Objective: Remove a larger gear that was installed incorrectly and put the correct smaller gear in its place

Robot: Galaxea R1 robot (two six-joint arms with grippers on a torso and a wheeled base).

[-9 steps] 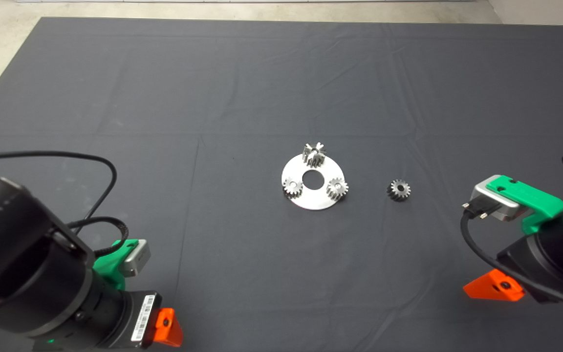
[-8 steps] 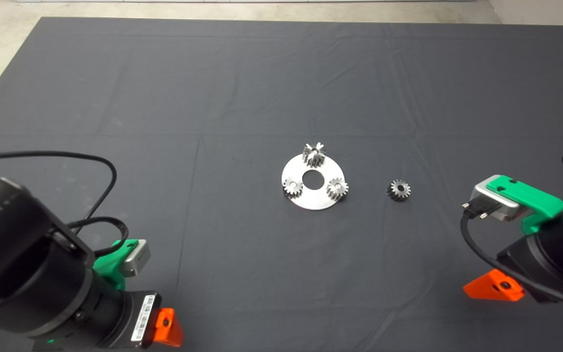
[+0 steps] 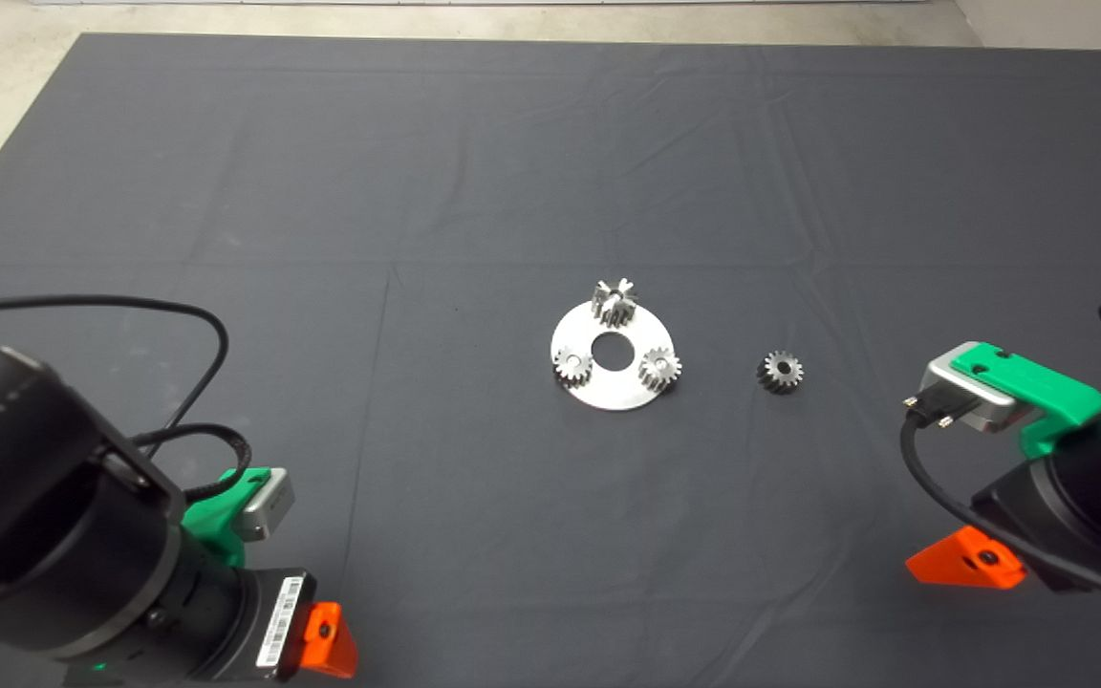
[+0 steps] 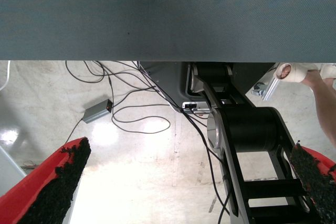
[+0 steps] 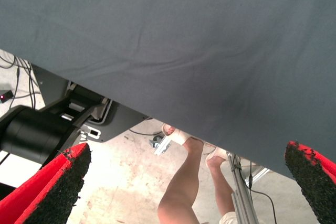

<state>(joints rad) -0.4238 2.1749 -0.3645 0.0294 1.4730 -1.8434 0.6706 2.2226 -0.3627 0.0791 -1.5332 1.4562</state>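
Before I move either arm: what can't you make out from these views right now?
- How the larger gear sits on the round plate: head view only, too small to show a peg.
- Bore and tooth detail of the smaller gear lying loose on the mat: too small.
- Neither wrist view shows any gear; both look past the mat's edge to the floor.
- Left claw and right claw: finger bases cut off by the picture edge.

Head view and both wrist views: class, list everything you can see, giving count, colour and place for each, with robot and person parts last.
mat: one, dark grey, covers the table
round plate: one, silver, mid-mat
larger gear: one, steel, plate's far edge
small gears: two, steel, plate's near corners
smaller gear: one, dark grey, mat right of plate
cables: several, black, floor
left gripper: red fingers, open, parked lower left
right gripper: red fingers, open, parked lower right
person's legs: two, beyond the mat
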